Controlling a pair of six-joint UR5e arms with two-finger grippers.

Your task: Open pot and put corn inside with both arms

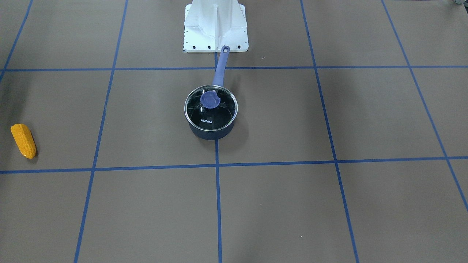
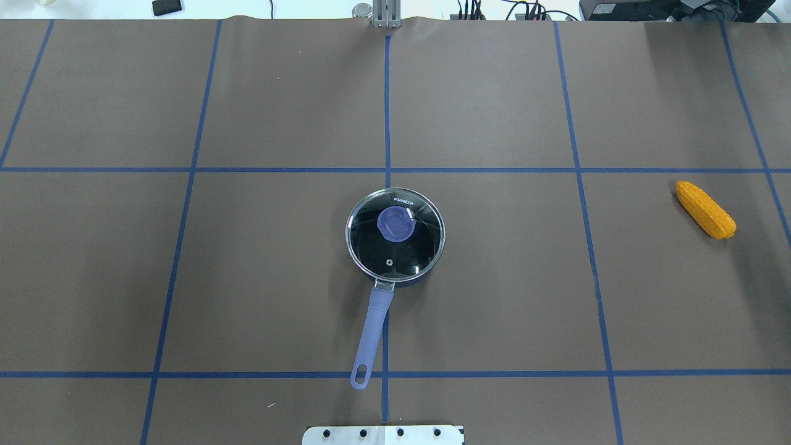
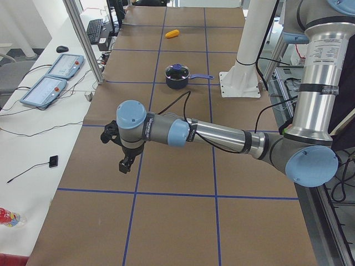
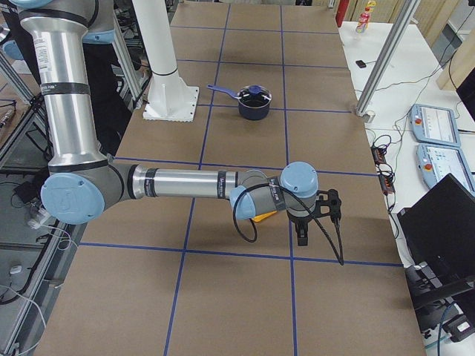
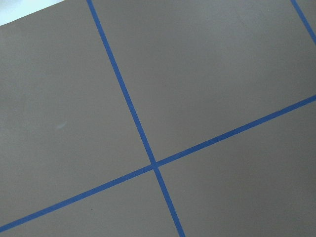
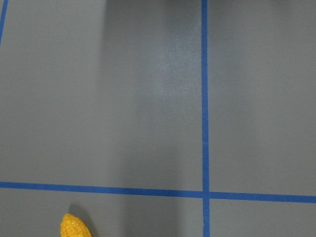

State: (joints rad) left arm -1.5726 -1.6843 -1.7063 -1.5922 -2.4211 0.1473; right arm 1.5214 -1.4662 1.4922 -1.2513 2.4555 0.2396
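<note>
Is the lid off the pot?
No, the glass lid sits flat on the pot, covering its opening all the way round.

overhead: behind me, down-forward | front: facing me, steep | sides: along my table (image 3: 166, 221) | wrists: close, downward | shared: pot (image 2: 395, 232)

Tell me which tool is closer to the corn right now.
Right. The right tool hangs close beside the corn, which shows at the bottom edge of its wrist view. The left tool is far off on the other side of the pot.
</note>
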